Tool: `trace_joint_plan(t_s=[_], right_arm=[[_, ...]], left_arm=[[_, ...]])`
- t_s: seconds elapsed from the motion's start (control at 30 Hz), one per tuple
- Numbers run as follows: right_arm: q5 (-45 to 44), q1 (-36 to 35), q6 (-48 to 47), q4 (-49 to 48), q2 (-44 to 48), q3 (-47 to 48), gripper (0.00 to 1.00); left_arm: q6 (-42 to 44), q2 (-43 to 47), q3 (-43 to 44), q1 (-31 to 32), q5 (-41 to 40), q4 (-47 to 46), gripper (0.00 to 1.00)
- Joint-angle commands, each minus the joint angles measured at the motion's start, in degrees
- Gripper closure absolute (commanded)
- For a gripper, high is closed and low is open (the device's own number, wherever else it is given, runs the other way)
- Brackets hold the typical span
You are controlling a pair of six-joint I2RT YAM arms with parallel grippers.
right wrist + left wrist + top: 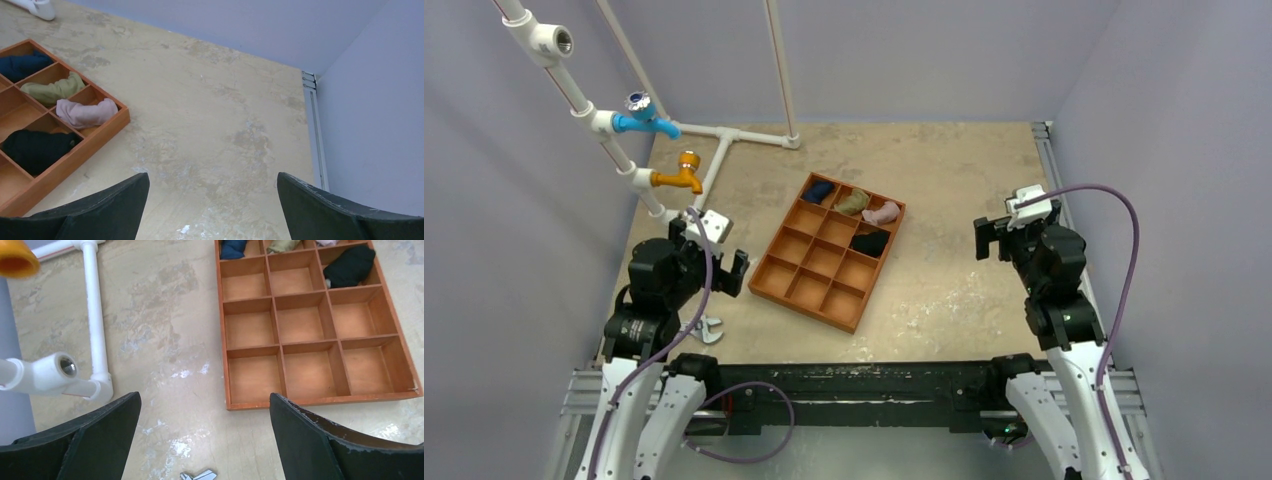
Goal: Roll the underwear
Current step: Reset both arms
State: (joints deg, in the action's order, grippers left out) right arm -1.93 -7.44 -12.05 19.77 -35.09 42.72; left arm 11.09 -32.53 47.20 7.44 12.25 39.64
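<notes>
The underwear (870,242) is a small black bundle lying in one compartment on the right side of the orange-brown tray (824,262). In the left wrist view the underwear (350,266) sits at the tray's (280,342) far right. The right wrist view shows the underwear (35,147) near the tray's rim (75,156). My left gripper (709,255) hovers left of the tray, open and empty (205,415). My right gripper (1014,240) is well to the right of the tray, open and empty (212,195), over bare table.
Dark blue (818,190), olive-green (853,201) and pink (882,212) cloth bundles fill the tray's far row. White pipes with a blue tap (646,118) and an orange tap (679,175) stand at the back left. A small metal piece (707,330) lies by the left arm.
</notes>
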Motion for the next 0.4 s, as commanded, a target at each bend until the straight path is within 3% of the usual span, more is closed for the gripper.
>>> trace_joint_plan(t_s=[0.0,0.13,0.37], right_arm=[[0.2,0.8,-1.0,-1.1,0.1,-0.4,0.01],[-0.8,1.1,-1.5,-1.2,0.3,-1.1,0.01],[0.6,1.3,-3.1,-1.6,-0.2,-1.6,0.01]], left_arm=[[-0.6,6.5,-7.8,-1.4,-0.7,-9.1,0.0],[-0.8,9.7,-9.8,-1.9,0.1,-11.2,0.0],[-0.9,6.7,-8.9,-3.0,0.9,-9.7,0.0]])
